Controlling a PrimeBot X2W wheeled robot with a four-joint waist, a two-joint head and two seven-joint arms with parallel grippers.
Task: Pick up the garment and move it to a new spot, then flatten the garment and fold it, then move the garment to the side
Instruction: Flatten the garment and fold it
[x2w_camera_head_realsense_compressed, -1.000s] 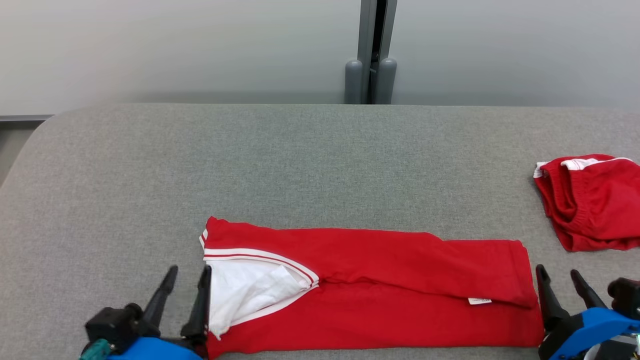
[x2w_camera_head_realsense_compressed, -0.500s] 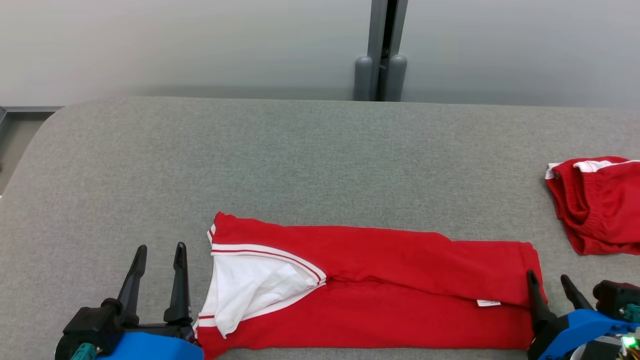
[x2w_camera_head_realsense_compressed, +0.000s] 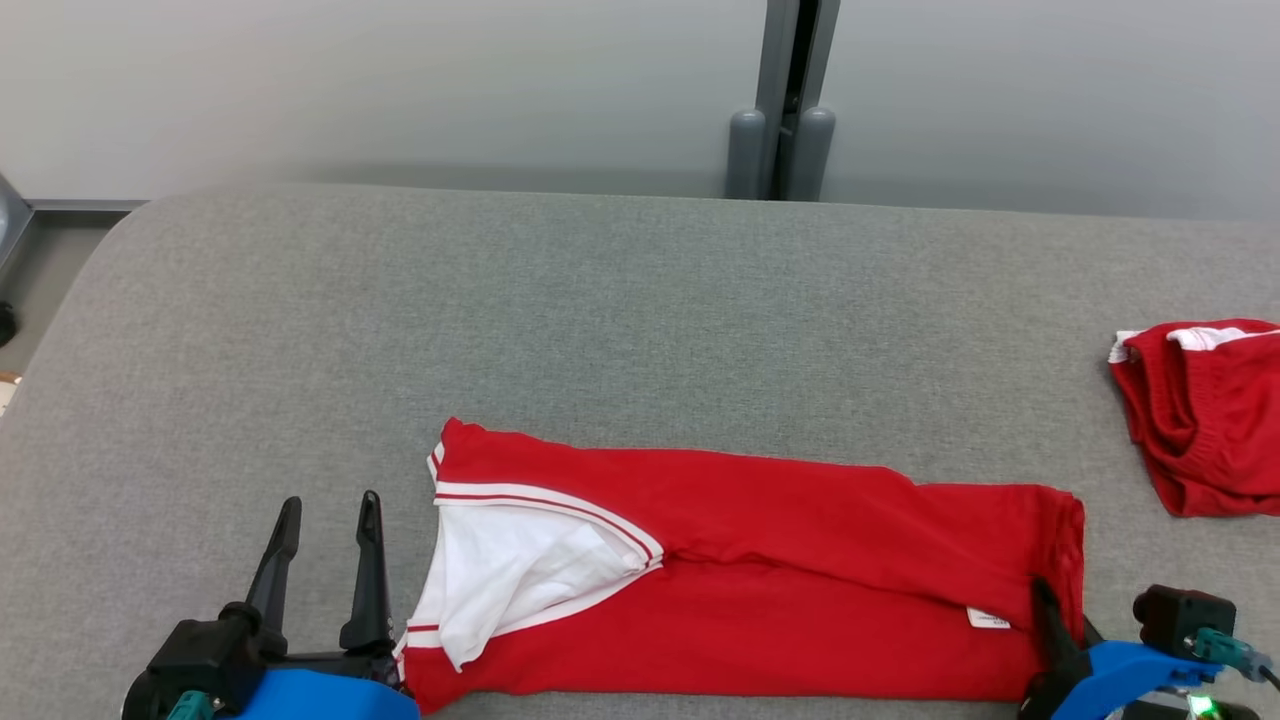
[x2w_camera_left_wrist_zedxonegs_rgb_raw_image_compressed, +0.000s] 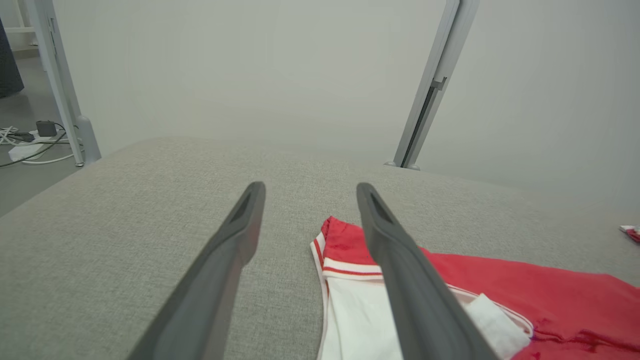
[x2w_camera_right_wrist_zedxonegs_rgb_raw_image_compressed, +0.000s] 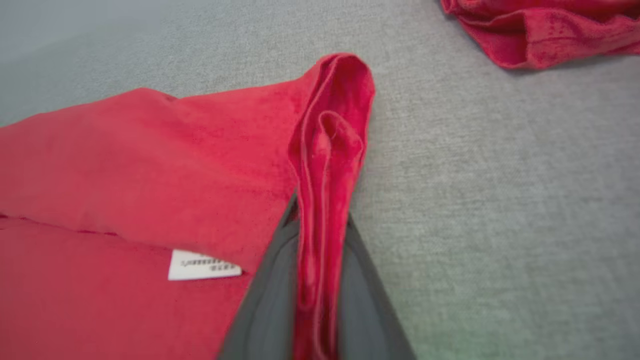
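The red garment (x2w_camera_head_realsense_compressed: 770, 560) lies folded into a long strip near the front of the grey table (x2w_camera_head_realsense_compressed: 600, 300), its white-lined, striped opening (x2w_camera_head_realsense_compressed: 510, 570) at the left end. My left gripper (x2w_camera_head_realsense_compressed: 330, 502) stands open just left of that end, apart from the cloth; in the left wrist view its fingers (x2w_camera_left_wrist_zedxonegs_rgb_raw_image_compressed: 400, 260) frame the garment's corner (x2w_camera_left_wrist_zedxonegs_rgb_raw_image_compressed: 345, 240) with nothing between them. My right gripper (x2w_camera_head_realsense_compressed: 1050, 600) is shut on the garment's right edge. In the right wrist view a bunched red fold (x2w_camera_right_wrist_zedxonegs_rgb_raw_image_compressed: 330, 145) is pinched between the two fingers (x2w_camera_right_wrist_zedxonegs_rgb_raw_image_compressed: 270, 300), beside a white label (x2w_camera_right_wrist_zedxonegs_rgb_raw_image_compressed: 202, 265).
A second red garment (x2w_camera_head_realsense_compressed: 1210, 420) with white trim lies crumpled at the table's right edge, also at the top of the right wrist view (x2w_camera_right_wrist_zedxonegs_rgb_raw_image_compressed: 540, 35). A grey post (x2w_camera_head_realsense_compressed: 780, 110) stands behind the table. Cables lie on the floor (x2w_camera_left_wrist_zedxonegs_rgb_raw_image_compressed: 30, 145) to the left.
My right gripper moved left onto the garment's right edge and shut on it, bunching the cloth. My left gripper drew away from the left end. The head camera shifted.
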